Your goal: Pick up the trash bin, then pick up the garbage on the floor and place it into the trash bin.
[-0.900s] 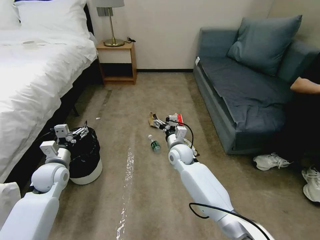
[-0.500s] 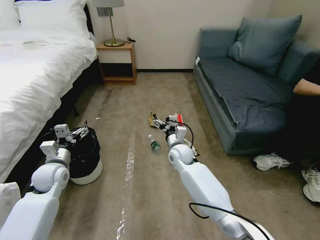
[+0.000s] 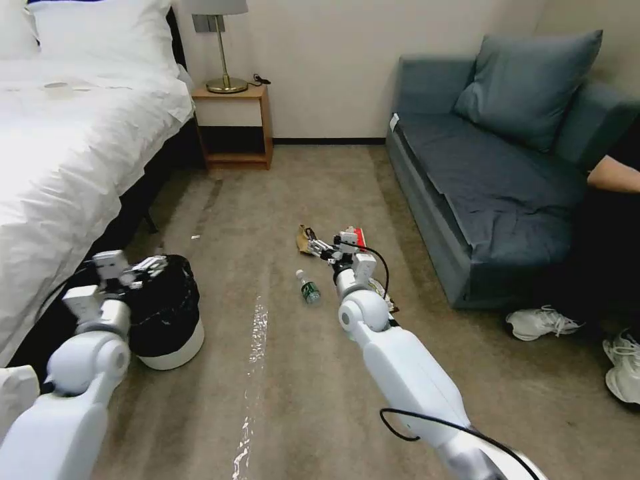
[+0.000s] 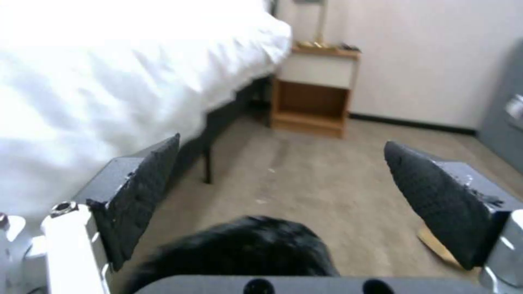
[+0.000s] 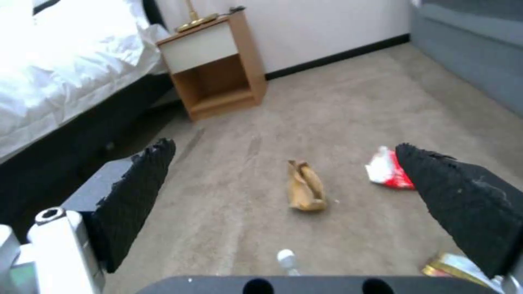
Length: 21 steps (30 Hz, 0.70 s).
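The trash bin [image 3: 175,347], white with a black bag [image 4: 245,249] over its rim, stands on the floor [image 3: 293,373] by the bed. My left gripper [image 3: 153,265] hovers open over the bin's rim on the bed side, holding nothing [image 4: 283,183]. My right gripper [image 3: 315,245] is open high over the garbage [image 5: 289,188]. A crumpled brown paper bag [image 5: 305,185] lies between its fingers' line of sight. A red-and-white packet [image 5: 384,169] lies beside one fingertip. The clear bottle [image 3: 309,288] lies left of the right wrist, and a dark-and-gold wrapper [image 5: 452,265] sits by the arm.
A white bed [image 3: 60,153] runs along the left and a wooden nightstand [image 3: 233,127] stands at the far wall. A blue sofa [image 3: 493,167] lines the right side. White sneakers [image 3: 540,322] and a seated person's arm are at the right edge.
My left arm and gripper have shifted a little to the left and back over the bin. The right arm and the litter have stayed where they were.
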Motion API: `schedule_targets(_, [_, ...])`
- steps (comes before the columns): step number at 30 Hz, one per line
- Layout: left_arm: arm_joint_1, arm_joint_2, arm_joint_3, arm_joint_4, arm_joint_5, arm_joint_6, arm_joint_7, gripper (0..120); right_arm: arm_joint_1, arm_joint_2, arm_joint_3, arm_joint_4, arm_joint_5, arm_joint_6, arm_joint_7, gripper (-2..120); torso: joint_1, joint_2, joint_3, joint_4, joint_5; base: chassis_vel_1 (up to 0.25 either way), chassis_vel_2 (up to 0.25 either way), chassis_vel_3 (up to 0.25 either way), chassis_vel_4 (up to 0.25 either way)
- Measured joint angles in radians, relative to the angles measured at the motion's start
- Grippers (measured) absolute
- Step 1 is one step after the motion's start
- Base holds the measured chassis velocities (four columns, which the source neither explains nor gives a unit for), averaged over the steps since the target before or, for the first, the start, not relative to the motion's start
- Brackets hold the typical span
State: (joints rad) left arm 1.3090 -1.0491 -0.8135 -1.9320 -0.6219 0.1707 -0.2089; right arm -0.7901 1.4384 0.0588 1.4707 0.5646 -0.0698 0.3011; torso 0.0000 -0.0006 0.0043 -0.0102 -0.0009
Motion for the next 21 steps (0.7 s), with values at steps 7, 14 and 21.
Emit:
schedule_targets(7, [0.184,-0.012,-0.191,-0.195,-0.064,0.025,-0.086,100,-0.149,-0.045,0.088,0.171,-0.005,-0.035,0.019,100,0.0,0.0,0.0,-0.0002,0.0001,0.0,0.0,0.0,0.0])
schedule_targets(14, [0.208,-0.008,-0.228,-0.168,-0.046,-0.028,-0.053,100,-0.313,-0.095,0.183,0.358,-0.01,-0.072,0.038,100,0.0,0.0,0.0,-0.0007,0.0005,0.0,0.0,0.0,0.0])
schedule_targets(21, [0.193,0.012,-0.217,-0.094,-0.011,-0.071,0.001,100,-0.469,-0.142,0.275,0.538,-0.014,-0.108,0.057,100,0.0,0.0,0.0,-0.0002,-0.0002,0.0,0.0,0.0,0.0])
